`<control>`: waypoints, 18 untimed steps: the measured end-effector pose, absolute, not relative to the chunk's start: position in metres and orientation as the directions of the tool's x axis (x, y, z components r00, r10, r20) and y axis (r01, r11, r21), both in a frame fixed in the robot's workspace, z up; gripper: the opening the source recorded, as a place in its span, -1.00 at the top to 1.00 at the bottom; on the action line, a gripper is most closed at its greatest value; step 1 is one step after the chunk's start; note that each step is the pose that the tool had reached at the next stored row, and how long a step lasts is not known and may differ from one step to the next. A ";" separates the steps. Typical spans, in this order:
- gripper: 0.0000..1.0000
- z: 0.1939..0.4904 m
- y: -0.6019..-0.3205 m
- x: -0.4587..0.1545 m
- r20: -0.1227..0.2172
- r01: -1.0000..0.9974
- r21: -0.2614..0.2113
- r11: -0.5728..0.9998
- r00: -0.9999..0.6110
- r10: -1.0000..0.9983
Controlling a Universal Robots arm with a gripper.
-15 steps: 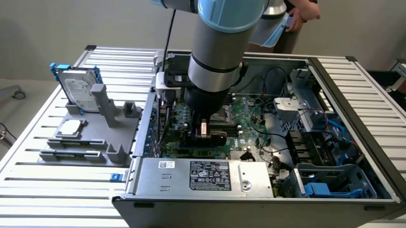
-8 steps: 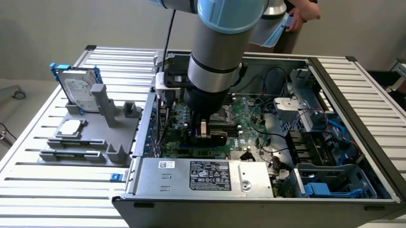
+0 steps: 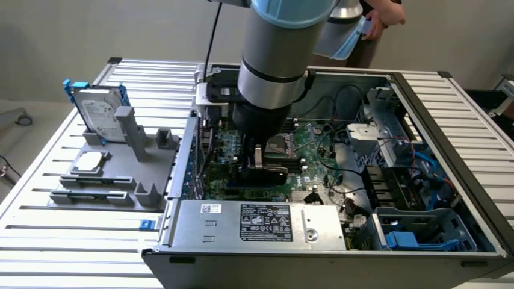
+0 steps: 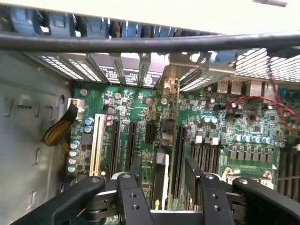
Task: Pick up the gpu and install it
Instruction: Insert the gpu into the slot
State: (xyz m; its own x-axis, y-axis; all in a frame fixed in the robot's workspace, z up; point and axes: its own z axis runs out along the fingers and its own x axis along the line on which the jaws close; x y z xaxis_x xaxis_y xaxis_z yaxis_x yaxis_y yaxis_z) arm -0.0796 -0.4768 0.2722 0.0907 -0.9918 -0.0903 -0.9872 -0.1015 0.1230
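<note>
Card: the small black expansion card with a silver metal end bracket, the gpu (image 4: 160, 183), stands on its edge in a slot of the board, inside the open case; in the exterior view it is the dark card (image 3: 261, 174) directly under the arm.
Bracket: the silver end points toward the rear wall of the case; whether the card is fully seated cannot be told.
Jaws: apart, one on each side of the card, and no pad seems to press on it.
Step in hand: by judgement, the letting go of the card in its slot.
Doing it well: both pads clear of the card's faces and no sideways push, since that would lever the card in the slot.
Board: the green motherboard (image 4: 225, 126) with long black slots (image 4: 115, 145) beside the card.
Case: the grey metal computer case (image 3: 449, 120) lies open on the slatted metal table (image 3: 48, 241).
Aside: a silver hard drive in a blue frame (image 3: 100, 114) stands well apart, on the exterior view's left.
</note>
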 end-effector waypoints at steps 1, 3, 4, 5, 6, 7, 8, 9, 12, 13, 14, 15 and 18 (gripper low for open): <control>0.00 0.277 -0.477 -0.080 -0.090 -0.987 0.123 -0.101 0.091 -0.992; 0.00 0.284 -0.477 -0.080 -0.090 -0.987 0.123 -0.102 0.091 -0.992; 0.00 0.286 -0.477 -0.080 -0.090 -0.987 0.123 -0.102 0.091 -0.992; 0.00 0.289 -0.477 -0.080 -0.090 -0.987 0.123 -0.102 0.091 -0.992; 0.00 0.292 -0.477 -0.080 -0.090 -0.987 0.124 -0.102 0.091 -0.992; 0.00 0.295 -0.477 -0.080 -0.090 -0.987 0.124 -0.102 0.091 -0.992; 0.00 0.298 -0.477 -0.080 -0.090 -0.987 0.124 -0.102 0.091 -0.992; 0.00 0.300 -0.477 -0.080 -0.090 -0.987 0.124 -0.102 0.091 -0.992; 0.00 0.306 -0.477 -0.079 -0.091 -0.987 0.125 -0.102 0.091 -0.992; 0.00 0.308 -0.477 -0.079 -0.090 -0.987 0.126 -0.102 0.091 -0.992; 0.00 0.310 -0.477 -0.079 -0.091 -0.987 0.126 -0.102 0.091 -0.992; 0.00 0.314 -0.477 -0.079 -0.091 -0.987 0.127 -0.102 0.090 -0.992; 0.00 0.323 -0.477 -0.079 -0.091 -0.987 0.128 -0.102 0.090 -0.992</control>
